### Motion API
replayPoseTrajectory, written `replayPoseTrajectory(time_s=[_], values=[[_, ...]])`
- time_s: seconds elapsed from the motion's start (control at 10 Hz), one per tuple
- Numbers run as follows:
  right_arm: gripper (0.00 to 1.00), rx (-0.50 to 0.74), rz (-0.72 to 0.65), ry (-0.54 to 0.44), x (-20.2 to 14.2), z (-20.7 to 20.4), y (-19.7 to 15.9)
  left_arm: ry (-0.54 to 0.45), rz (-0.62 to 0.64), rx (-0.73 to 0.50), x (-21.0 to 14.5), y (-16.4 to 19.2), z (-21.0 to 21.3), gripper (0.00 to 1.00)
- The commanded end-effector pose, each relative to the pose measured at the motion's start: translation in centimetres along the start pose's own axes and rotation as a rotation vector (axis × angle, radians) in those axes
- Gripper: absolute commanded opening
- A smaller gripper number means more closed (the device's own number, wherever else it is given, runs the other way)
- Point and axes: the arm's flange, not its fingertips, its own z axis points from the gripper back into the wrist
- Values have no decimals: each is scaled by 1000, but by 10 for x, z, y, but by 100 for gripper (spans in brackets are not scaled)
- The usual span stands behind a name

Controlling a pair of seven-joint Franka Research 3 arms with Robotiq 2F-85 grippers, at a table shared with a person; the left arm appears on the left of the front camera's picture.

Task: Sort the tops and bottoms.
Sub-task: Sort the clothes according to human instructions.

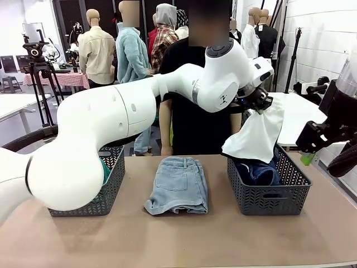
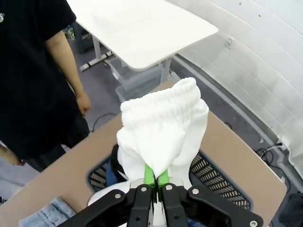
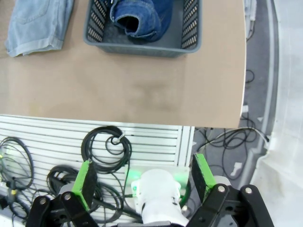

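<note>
The left arm reaches across the middle to the right side of the surface [image 1: 223, 240]. There the left gripper [image 2: 155, 177] is clenched on a bunched fold of the white shorts [image 1: 256, 134]. The white shorts hang free in the air above the right basket [image 1: 268, 195]. Their lower edge is down near the basket's far rim, and whether it touches cannot be told.

The dark jeans [image 1: 257, 172] lie inside that basket, rolled toward its middle, and bare lattice floor shows along one side in the right wrist view. The light-blue shorts [image 1: 178, 184] lie flat at the centre of the surface, between the two baskets and clear of both. A gap of bare board lies on either side of them. The teal shirt [image 1: 105, 170] shows at the rim of the left basket [image 1: 109, 192], mostly hidden by the left arm.

The right gripper [image 3: 142, 177] hangs off the near edge of the surface with its fingers spread wide and nothing between them, above coiled cables [image 3: 106, 146]. A broad strip of bare board runs between the baskets and that near edge. More bare board lies between the right basket and the surface's right edge.

A person [image 1: 195, 111] stands at the far edge behind the light-blue shorts, one hand [image 2: 83, 101] hanging down off the surface.
</note>
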Motion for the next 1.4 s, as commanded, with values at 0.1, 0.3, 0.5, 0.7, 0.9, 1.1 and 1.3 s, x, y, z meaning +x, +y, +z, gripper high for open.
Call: replayPoseTrajectory(time_s=[0.1, 0.3, 0.5, 0.7, 0.9, 1.1, 1.3], values=[[100, 13, 3, 4, 1, 0, 1, 221, -3, -90, -25, -12, -74, 0], [100, 13, 3, 4, 1, 0, 1, 339, 46, -72, -41, -3, -108, 0], [100, 13, 3, 4, 1, 0, 1, 457, 87, -60, -61, 5, -128, 0], [100, 13, 3, 4, 1, 0, 1, 399, 72, -30, -102, 7, -105, 0], [100, 13, 3, 4, 1, 0, 1, 399, 72, -30, -102, 7, -105, 0], [100, 13, 3, 4, 1, 0, 1, 444, 41, -56, -98, -2, -112, 0], [100, 13, 3, 4, 1, 0, 1, 533, -35, -63, -107, -9, -149, 0]])
